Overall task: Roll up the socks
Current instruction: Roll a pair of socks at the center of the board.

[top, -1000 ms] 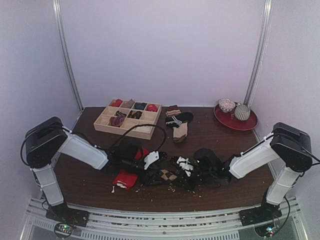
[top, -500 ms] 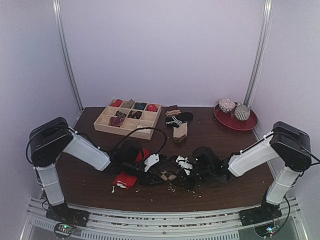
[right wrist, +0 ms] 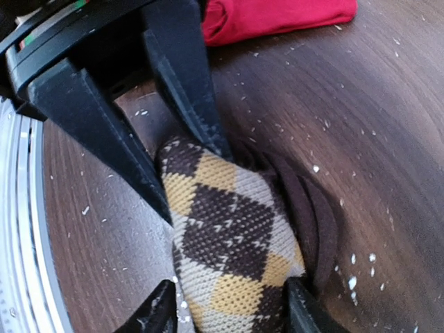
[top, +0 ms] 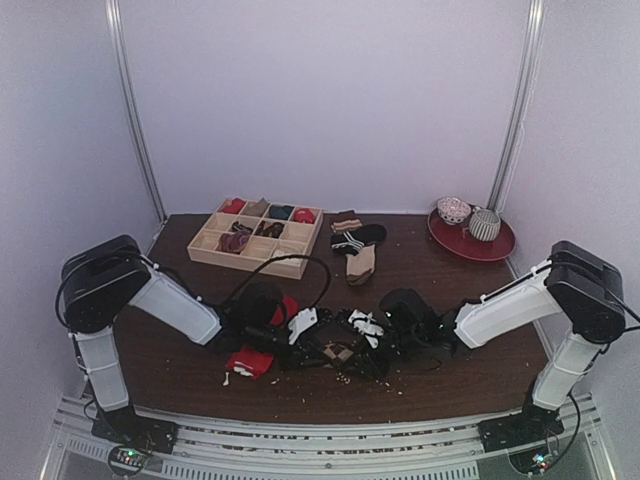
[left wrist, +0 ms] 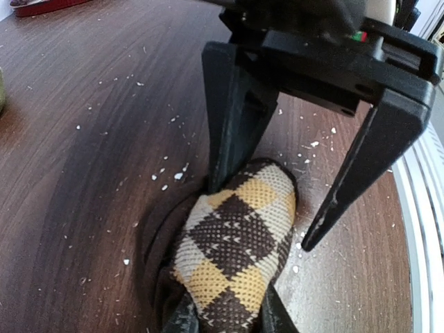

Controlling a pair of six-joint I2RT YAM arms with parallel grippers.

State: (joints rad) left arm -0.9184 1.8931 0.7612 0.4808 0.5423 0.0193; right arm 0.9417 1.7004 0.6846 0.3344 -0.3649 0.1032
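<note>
The brown argyle sock [top: 336, 352] lies bunched on the table between my two grippers, which face each other. In the left wrist view the sock [left wrist: 236, 243] is pinched between my left gripper's fingers [left wrist: 229, 320]. My right gripper [left wrist: 258, 216] stands open astride its far end, one finger touching it and the other just off it. In the right wrist view the sock [right wrist: 229, 236] lies between my right gripper's spread fingers [right wrist: 229, 316], with the left gripper [right wrist: 194, 180] on its far end. The red sock [top: 250, 360] lies folded left of them, and also shows in the right wrist view [right wrist: 277, 17].
A wooden compartment tray [top: 250, 262] with rolled socks stands at the back left. A black striped sock [top: 352, 240] and a tan sock [top: 362, 263] lie at the back middle. A red plate [top: 497, 249] with two balls is at the back right. White crumbs dot the table.
My right gripper is still at the argyle sock. The left gripper has shifted slightly right. The sock is more bunched between them.
</note>
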